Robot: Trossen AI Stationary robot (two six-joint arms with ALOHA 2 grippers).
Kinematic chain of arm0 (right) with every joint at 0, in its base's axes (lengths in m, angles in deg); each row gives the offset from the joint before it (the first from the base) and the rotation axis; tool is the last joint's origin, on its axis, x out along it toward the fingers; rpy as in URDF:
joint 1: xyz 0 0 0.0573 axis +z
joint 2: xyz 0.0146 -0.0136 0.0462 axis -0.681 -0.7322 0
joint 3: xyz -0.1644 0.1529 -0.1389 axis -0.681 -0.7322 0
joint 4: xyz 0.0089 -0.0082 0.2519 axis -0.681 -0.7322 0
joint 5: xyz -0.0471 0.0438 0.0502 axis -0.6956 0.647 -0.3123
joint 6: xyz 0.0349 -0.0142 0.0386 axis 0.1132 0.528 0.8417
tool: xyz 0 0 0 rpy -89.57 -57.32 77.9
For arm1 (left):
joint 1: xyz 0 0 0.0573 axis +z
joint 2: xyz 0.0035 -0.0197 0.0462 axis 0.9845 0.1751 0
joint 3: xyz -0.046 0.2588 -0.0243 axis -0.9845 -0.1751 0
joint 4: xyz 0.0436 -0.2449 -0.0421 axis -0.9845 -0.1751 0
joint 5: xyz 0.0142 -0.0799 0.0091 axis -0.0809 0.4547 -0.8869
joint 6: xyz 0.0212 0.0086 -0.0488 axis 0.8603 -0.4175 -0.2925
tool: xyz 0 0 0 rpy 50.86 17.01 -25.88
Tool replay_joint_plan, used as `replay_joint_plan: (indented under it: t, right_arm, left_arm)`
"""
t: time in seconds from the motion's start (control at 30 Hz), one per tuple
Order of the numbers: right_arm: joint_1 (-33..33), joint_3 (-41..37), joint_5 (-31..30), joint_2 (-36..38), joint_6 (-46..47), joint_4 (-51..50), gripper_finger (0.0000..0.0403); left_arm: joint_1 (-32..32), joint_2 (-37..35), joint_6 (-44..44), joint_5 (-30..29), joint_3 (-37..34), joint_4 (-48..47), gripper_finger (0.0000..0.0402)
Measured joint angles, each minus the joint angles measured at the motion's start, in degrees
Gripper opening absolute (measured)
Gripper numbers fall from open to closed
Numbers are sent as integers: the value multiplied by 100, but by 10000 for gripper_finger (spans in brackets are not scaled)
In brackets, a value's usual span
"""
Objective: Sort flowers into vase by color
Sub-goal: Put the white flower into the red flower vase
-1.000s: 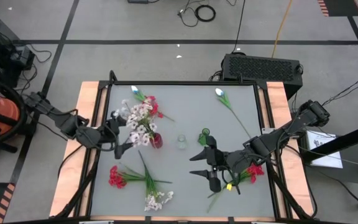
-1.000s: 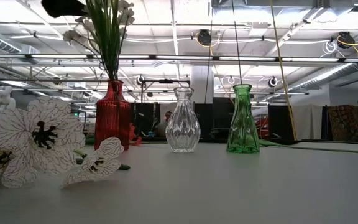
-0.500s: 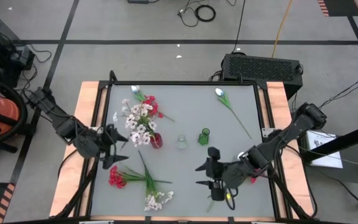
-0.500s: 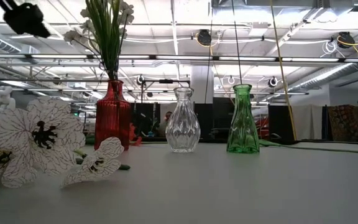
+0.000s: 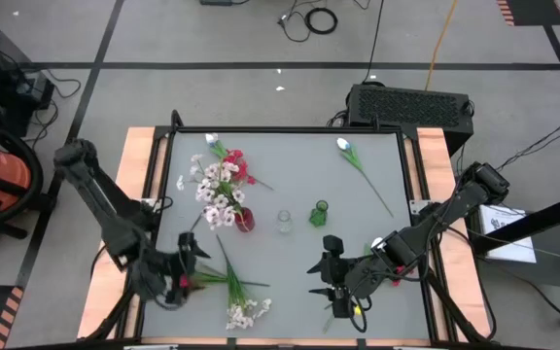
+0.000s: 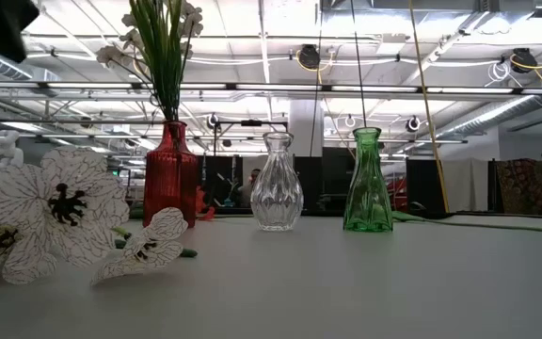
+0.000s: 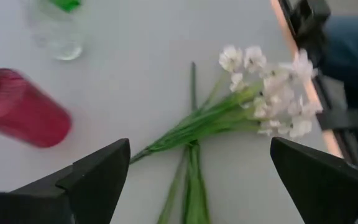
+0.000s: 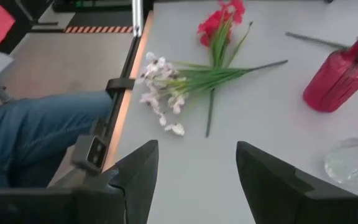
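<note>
- My left gripper (image 5: 185, 272) has swung away from the red vase (image 5: 245, 220) within the last second. It now hangs, fingers spread and empty, over the front-left pile, above the red sprig (image 5: 182, 282).
- The pinkish-white sprig (image 7: 272, 109) lies in that pile, stems crossing the red one's. Both still need sorting.
- The red vase holds a pinkish-white bunch (image 5: 216, 194) with red blooms (image 5: 236, 167) at its far side, so that colour mix may need checking.
- The clear vase (image 5: 284, 222) and green vase (image 5: 319, 214) look empty from above.
- My right gripper (image 5: 327, 280) has slid towards the front edge, jaws apart, carrying nothing. I can still partly see the red sprig it was beside.
- A white bud (image 5: 343, 146) lies at the far right, untouched.
</note>
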Motion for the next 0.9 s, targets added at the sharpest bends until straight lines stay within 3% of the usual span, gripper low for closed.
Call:
replay_joint_plan:
  t: [0.23,0.4,0.67,0.9]
  right_arm:
    - [26,0,28,0,125,-209,208]
    - [26,0,28,0,93,-214,208]
    - [26,9,26,0,40,-308,208]
    - [26,9,26,0,31,-314,208]
  left_arm:
    - [-23,1282,645,171,0,677,384]
    - [226,1730,1329,173,4,1137,343]
    - [805,2000,2095,513,4,1176,274]
    - [1451,1999,2567,1196,4,1077,246]
